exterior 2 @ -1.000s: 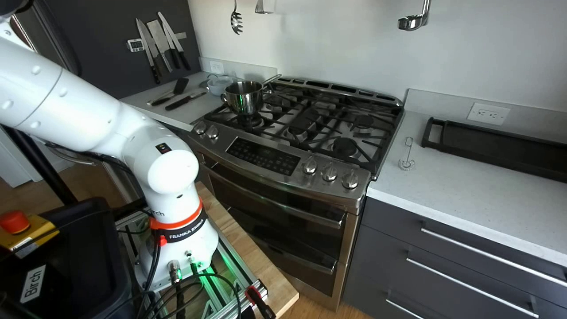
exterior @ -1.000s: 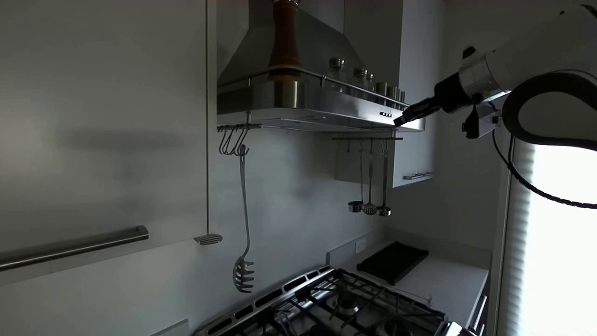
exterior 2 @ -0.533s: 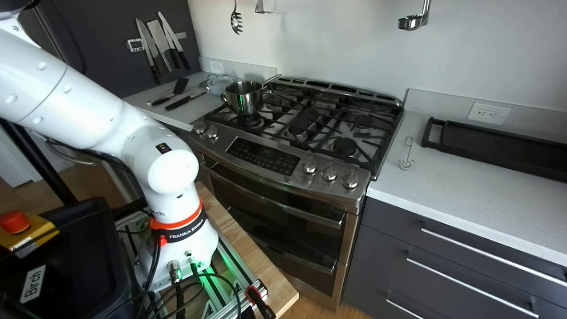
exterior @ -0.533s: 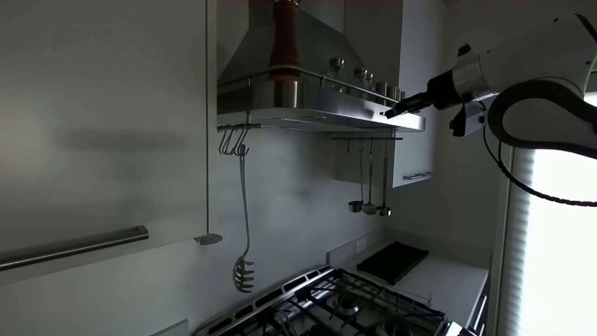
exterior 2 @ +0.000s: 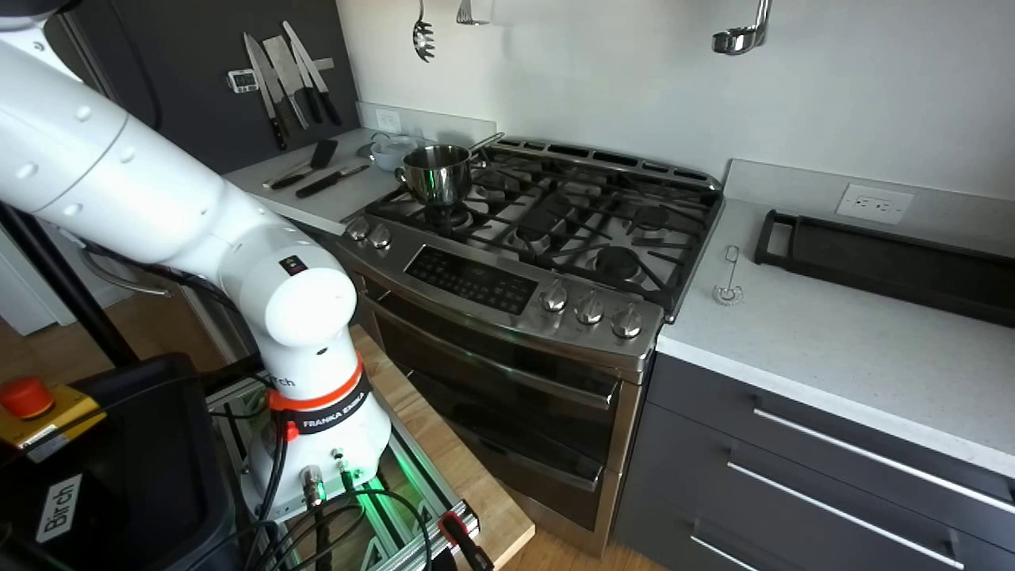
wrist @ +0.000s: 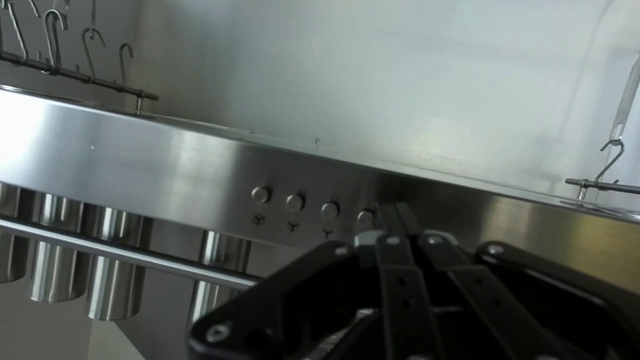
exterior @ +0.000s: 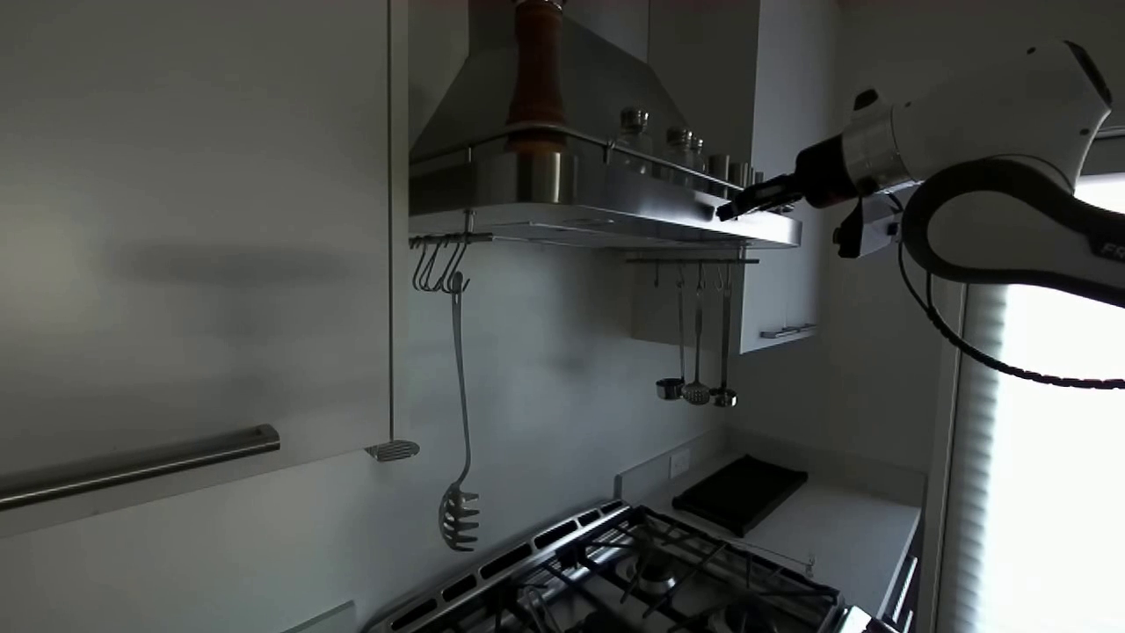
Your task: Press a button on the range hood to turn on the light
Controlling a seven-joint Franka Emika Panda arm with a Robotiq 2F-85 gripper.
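Note:
The steel range hood hangs above the stove. In the wrist view its front band runs across the picture and carries a row of several round buttons. Fan symbols show by the buttons towards the left. The rightmost visible button is just left of my fingertips, its marking hidden by the gripper. My gripper is shut and empty, its tips at or very near the band; contact cannot be told. In an exterior view the gripper covers the buttons. Anything behind the fingers is hidden.
A rail with metal canisters and glass jars runs along the hood's top. Utensils hang from bars beneath it. A wall cabinet stands beside it. The stove with a pot is below.
The arm has moved left in an exterior view, bringing the shut fingertips from beside the hood's buttons to in front of them. Most of that movement came earlier; the last half second shows a small shift.

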